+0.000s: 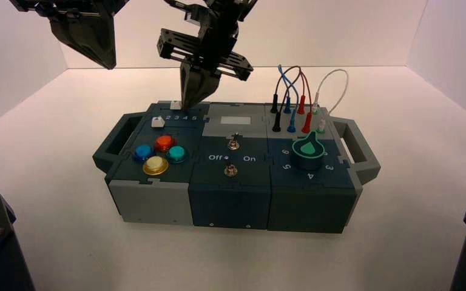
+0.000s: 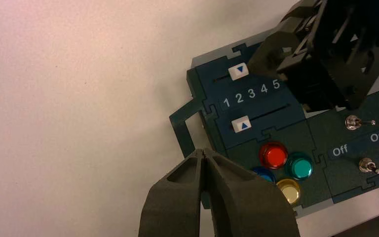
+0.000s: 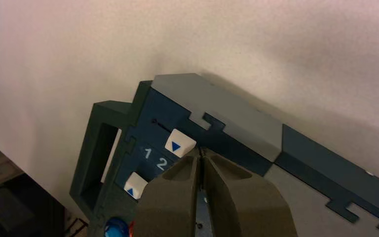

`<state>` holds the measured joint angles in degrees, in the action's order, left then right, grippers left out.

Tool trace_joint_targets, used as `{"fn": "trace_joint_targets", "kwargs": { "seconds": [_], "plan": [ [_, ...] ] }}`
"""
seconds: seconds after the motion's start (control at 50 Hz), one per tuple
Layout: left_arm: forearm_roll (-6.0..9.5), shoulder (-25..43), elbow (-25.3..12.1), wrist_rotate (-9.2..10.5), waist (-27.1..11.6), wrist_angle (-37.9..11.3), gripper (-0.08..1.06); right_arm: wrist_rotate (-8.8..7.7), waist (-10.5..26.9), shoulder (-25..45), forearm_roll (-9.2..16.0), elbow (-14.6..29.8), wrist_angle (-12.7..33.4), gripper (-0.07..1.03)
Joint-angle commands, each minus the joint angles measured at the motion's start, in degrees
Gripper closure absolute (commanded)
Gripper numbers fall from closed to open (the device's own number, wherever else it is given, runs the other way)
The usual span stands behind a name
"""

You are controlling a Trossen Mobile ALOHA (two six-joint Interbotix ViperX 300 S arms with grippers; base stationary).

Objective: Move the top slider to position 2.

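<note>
The top slider (image 1: 175, 105) is a small white knob on the far track of the box's left panel. In the left wrist view the top slider (image 2: 239, 71) stands level with the printed 2 (image 2: 240, 98); it also shows in the right wrist view (image 3: 180, 143) beside the 2 (image 3: 162, 164). My right gripper (image 1: 192, 102) is shut, with its tips (image 3: 202, 155) close beside the knob on the higher-digit side; I cannot tell whether they touch it. My left gripper (image 1: 107, 63) is shut and empty. It hovers high over the box's left handle (image 2: 182, 129).
The second slider's white knob (image 2: 241, 125) sits on the nearer track. Red (image 1: 164, 143), blue, teal and yellow buttons lie in front of it. Two toggle switches (image 1: 233, 144) stand at the centre, and a green dial (image 1: 309, 151) and plugged wires (image 1: 297, 97) at the right.
</note>
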<state>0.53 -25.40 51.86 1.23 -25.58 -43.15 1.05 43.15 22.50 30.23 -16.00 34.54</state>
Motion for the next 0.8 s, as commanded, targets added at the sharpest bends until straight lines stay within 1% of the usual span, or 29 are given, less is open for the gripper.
{"fn": "trace_joint_targets", "kwargs": {
  "seconds": [0.02,0.66,0.8],
  "plan": [
    [0.09,-0.4,-0.7,-0.09,-0.3,0.2,1.01,-0.09,0.6,-0.7,0.4,1.4,-0.1,0.98],
    [0.0,-0.4,-0.7,-0.09,-0.4,-0.1,1.01,-0.09,0.6,-0.5,0.6,1.9,0.0,0.98],
    [0.0,0.0,-0.7,-0.09,-0.4,-0.3,1.01,0.0,0.6,-0.4,1.0,1.9,0.0,0.98]
  ]
}}
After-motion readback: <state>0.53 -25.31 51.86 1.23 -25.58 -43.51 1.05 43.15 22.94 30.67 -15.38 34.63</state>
